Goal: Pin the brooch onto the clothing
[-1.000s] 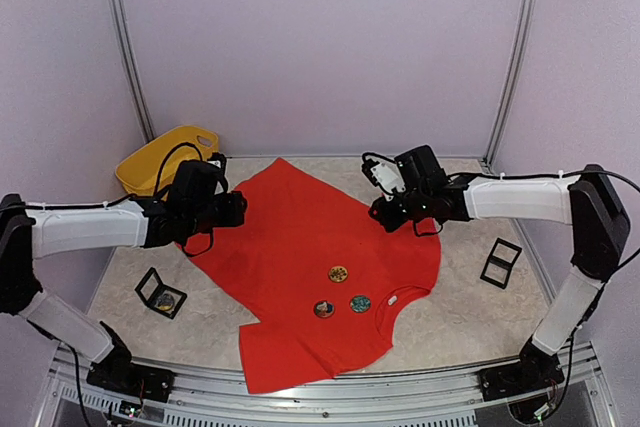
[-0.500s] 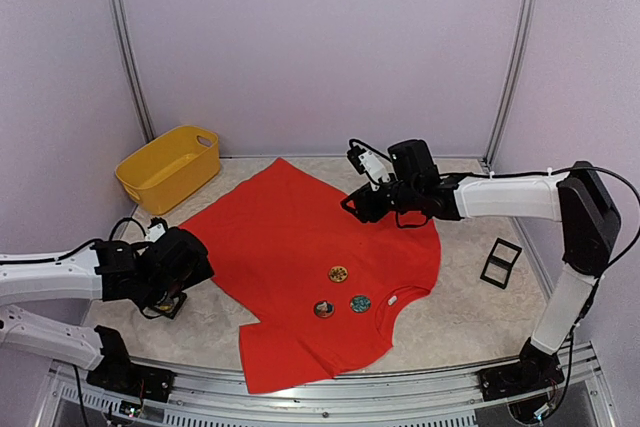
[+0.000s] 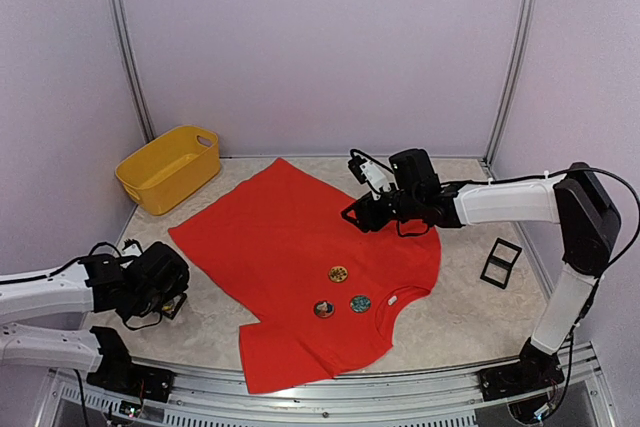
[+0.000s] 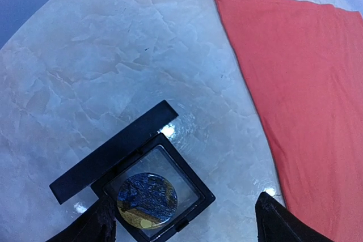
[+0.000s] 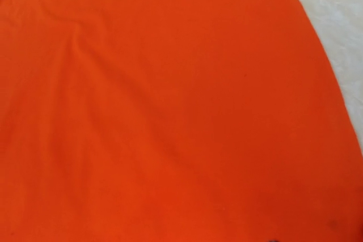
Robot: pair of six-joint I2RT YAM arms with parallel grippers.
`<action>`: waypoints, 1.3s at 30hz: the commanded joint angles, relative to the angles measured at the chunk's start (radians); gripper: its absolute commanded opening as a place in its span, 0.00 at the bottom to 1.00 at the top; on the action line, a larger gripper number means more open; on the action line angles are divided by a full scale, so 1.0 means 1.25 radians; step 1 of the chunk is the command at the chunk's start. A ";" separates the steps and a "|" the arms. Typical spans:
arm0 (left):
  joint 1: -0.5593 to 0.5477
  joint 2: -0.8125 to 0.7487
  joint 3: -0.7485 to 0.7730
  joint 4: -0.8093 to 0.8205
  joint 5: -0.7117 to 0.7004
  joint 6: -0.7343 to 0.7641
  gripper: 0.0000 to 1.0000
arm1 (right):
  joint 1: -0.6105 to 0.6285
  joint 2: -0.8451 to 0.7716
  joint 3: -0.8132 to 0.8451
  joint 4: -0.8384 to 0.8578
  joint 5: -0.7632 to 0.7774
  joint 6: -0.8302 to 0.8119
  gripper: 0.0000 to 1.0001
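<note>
Soft red T-shirt (image 3: 300,247) lies flat mid-table w/ three round badges (image 3: 338,273) near its collar. Left gripper (image 4: 187,222), fingers apart, hangs over an open black hinged case (image 4: 113,157) by the marbled table's (image 4: 85,55) left edge; round dark-and-gold brooch (image 4: 146,200) sits inside. Right gripper (image 3: 358,215) is over the shirt's far side; it's part open. Yellow plastic basket (image 3: 168,167) in far-left corner; black square case (image 3: 500,263) near right edge.

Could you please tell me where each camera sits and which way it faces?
Top external: above and behind the bases, looking down; both arms show.
Left wrist: facing down at the brooch in its case; both fingertips show.
Right wrist: close above the shirt; no fingers clearly visible.
Shared: case and shirt in top and left wrist.
</note>
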 commanded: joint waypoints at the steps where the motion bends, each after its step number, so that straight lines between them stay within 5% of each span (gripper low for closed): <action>1: 0.068 0.043 -0.008 0.039 0.011 0.076 0.83 | 0.003 0.001 -0.009 0.028 -0.019 -0.003 0.60; 7: 0.179 0.129 -0.019 0.148 0.080 0.213 0.88 | 0.004 -0.002 -0.022 0.025 -0.022 -0.020 0.60; 15: 0.193 0.231 -0.020 0.224 0.161 0.261 0.81 | 0.003 -0.006 -0.037 0.023 -0.008 -0.044 0.59; 27: 0.000 0.324 0.042 0.256 0.188 0.195 0.75 | 0.004 -0.007 -0.043 0.023 -0.006 -0.049 0.59; 39: -0.066 0.336 0.152 0.068 0.091 0.190 0.79 | 0.003 0.002 -0.038 0.012 -0.023 -0.049 0.59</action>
